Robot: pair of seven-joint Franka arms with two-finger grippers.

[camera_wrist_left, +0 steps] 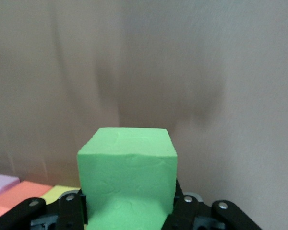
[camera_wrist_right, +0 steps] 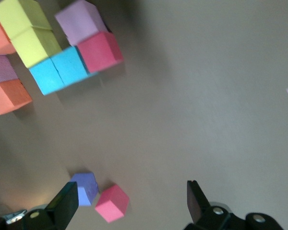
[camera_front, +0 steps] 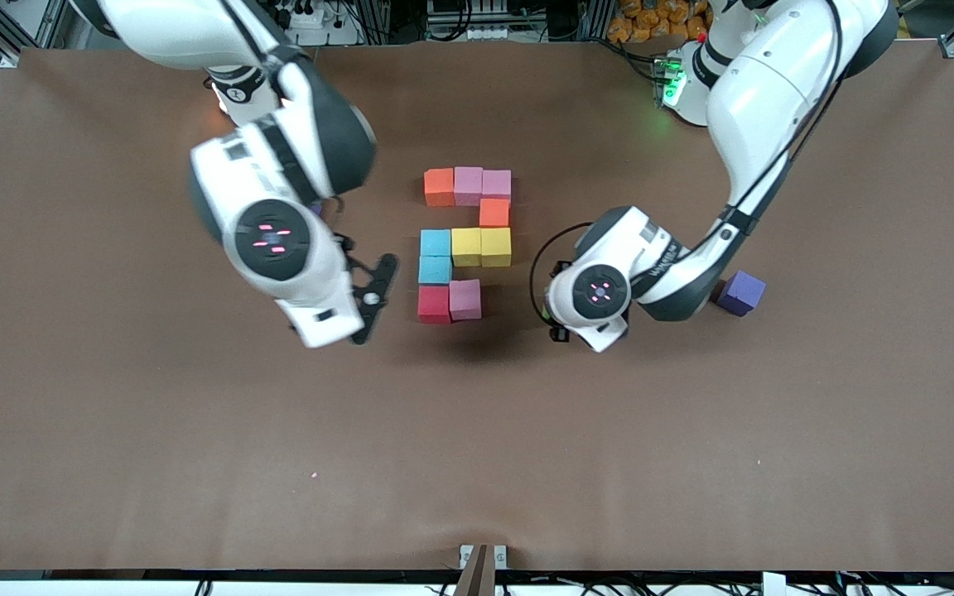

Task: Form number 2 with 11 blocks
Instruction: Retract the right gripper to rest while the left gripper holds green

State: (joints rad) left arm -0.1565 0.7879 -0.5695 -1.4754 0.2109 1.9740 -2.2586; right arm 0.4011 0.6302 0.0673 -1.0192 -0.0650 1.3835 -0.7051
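Ten blocks lie together mid-table as a partial number 2 (camera_front: 466, 246). An orange block (camera_front: 439, 187) and two pink ones are farthest from the front camera. An orange (camera_front: 494, 213) comes after them, then a blue and two yellows, a second blue (camera_front: 435, 269), and nearest a red (camera_front: 434, 304) and a pink (camera_front: 464, 299). My left gripper (camera_wrist_left: 129, 211) is shut on the green block (camera_wrist_left: 127, 163). Its hand (camera_front: 599, 291) hangs beside that nearest row, toward the left arm's end. My right gripper (camera_front: 371, 300) stands open with nothing in it beside the red block.
A purple cube (camera_front: 740, 292) lies toward the left arm's end of the table. The right wrist view shows another purple cube (camera_wrist_right: 84, 188) and a pink cube (camera_wrist_right: 112, 202) close together on the table, under my right gripper (camera_wrist_right: 130, 201). Brown table (camera_front: 195, 463) all around.
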